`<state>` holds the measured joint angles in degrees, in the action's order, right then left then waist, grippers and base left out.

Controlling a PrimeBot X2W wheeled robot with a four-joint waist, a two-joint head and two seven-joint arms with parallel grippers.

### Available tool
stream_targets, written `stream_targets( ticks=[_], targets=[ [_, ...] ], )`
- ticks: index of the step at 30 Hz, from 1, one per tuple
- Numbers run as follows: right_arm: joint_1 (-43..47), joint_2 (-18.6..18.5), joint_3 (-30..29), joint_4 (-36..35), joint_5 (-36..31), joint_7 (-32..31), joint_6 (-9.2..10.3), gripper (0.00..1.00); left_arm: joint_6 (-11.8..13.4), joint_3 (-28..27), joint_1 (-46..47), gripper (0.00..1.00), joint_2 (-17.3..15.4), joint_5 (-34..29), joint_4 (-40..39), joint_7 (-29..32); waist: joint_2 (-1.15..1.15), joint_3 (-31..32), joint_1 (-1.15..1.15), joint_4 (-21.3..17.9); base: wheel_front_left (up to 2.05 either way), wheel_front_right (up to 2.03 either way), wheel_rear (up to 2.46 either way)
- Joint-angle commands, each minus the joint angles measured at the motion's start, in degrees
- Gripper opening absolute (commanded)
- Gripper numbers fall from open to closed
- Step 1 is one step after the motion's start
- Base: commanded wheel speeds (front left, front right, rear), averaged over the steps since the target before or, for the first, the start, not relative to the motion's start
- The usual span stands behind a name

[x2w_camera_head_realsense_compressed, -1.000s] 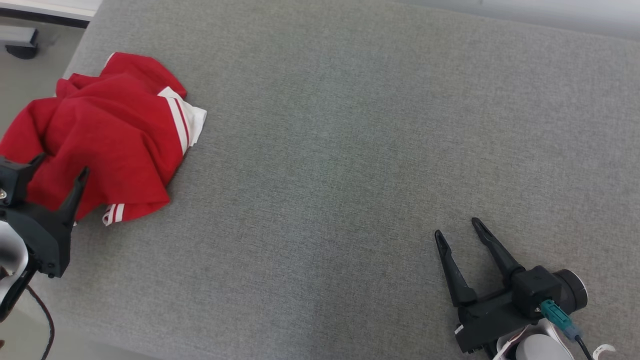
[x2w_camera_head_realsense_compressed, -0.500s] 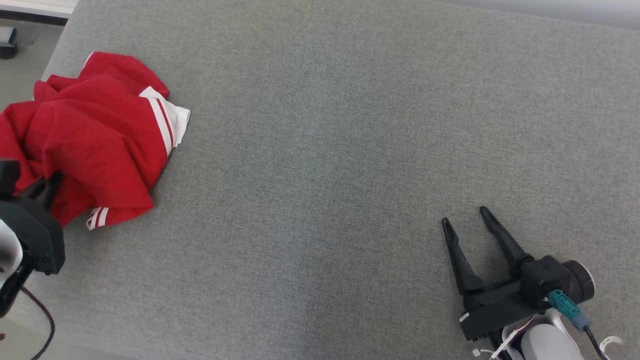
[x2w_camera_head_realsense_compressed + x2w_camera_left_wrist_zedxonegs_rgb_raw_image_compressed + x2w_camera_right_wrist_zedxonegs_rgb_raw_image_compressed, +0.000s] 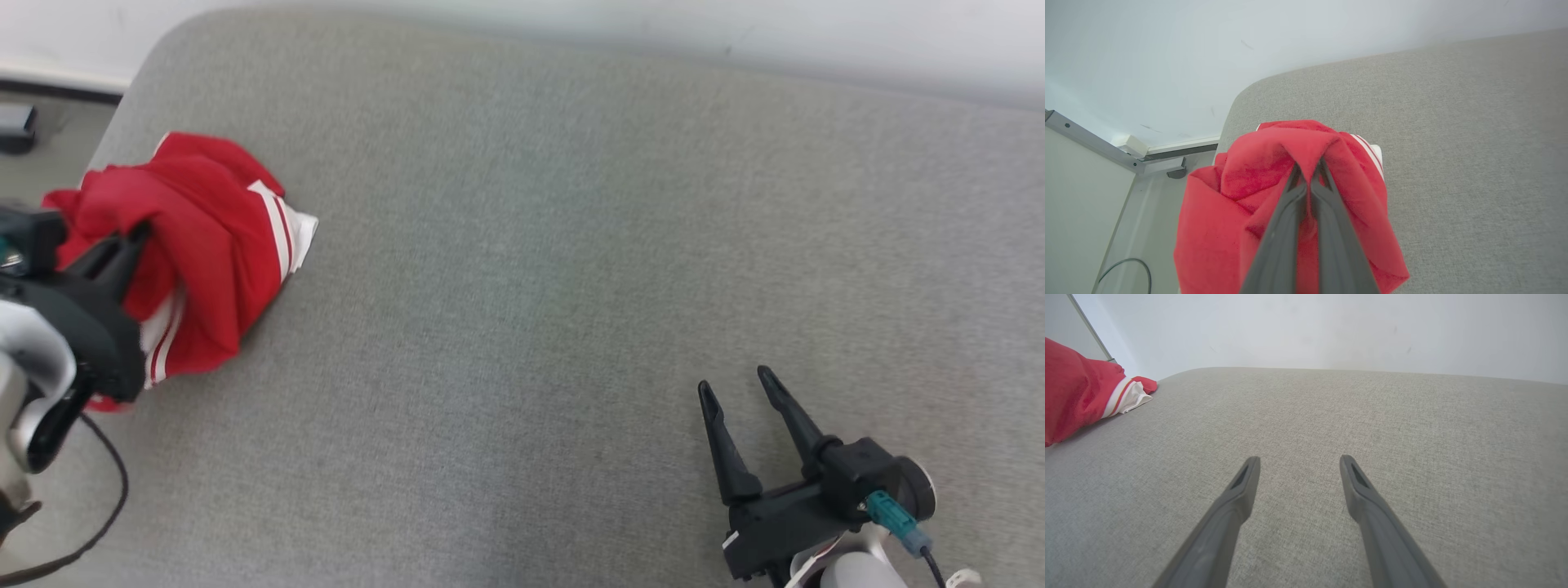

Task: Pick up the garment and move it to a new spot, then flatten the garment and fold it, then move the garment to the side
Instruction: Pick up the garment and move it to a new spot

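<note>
As the left gripper (image 3: 1309, 165) pinches shut on a fold of the red garment (image 3: 1241, 171) — bunched around it — the pick-up is in hand, a lift toward the wide-open, empty right gripper (image 3: 733, 379) likely next.

Ahead of the right gripper (image 3: 733, 379) the grey cushion (image 3: 571, 286) lies bare; the red garment (image 3: 212, 237) bulks well to its left, a wall (image 3: 1306, 326) beyond.
</note>
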<state>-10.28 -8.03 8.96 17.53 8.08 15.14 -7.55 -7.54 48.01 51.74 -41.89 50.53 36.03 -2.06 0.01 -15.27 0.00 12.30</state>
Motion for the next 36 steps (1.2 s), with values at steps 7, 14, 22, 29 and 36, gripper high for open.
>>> stream_targets(
  ticks=[7, 14, 22, 29, 36],
  targets=[
    [2.3, 2.2, -0.4, 1.2, 1.1, 0.0, 0.12, 1.00, 0.1, 5.7, 4.3, 0.00, 0.4, 1.7, -5.2, 6.1, -0.01, 5.3, 0.00, -4.7, 0.00, 0.00, 0.00],
    [3.4, 3.5, -0.9, 2.5, 1.1, 0.0, 0.12, 1.00, 0.1, 11.1, 8.4, 0.00, 3.4, 4.0, -10.3, 9.4, -0.01, 7.4, 0.00, -10.1, 0.00, 0.00, 0.00],
    [3.4, 4.3, -0.9, 2.8, 1.4, 0.0, 0.12, 1.00, 0.1, 13.7, 10.5, 0.00, 11.1, 6.1, -10.3, 3.7, -0.01, 7.8, 0.00, -17.6, 0.00, 0.00, 0.00],
    [2.7, 4.5, -1.2, 2.7, 1.0, 0.0, 0.12, 1.00, 0.1, 14.0, 12.2, 0.00, 21.6, 9.0, -6.4, -5.2, -0.01, 6.8, 0.00, -22.9, 0.00, 0.00, 0.00],
    [2.9, 4.7, -1.6, 2.7, 1.2, 0.0, 0.12, 1.00, 0.1, 14.2, 10.3, 0.00, 27.5, 9.7, -1.4, -12.1, -0.01, 6.1, 0.00, -25.5, 0.00, 0.00, 0.00]
  ],
)
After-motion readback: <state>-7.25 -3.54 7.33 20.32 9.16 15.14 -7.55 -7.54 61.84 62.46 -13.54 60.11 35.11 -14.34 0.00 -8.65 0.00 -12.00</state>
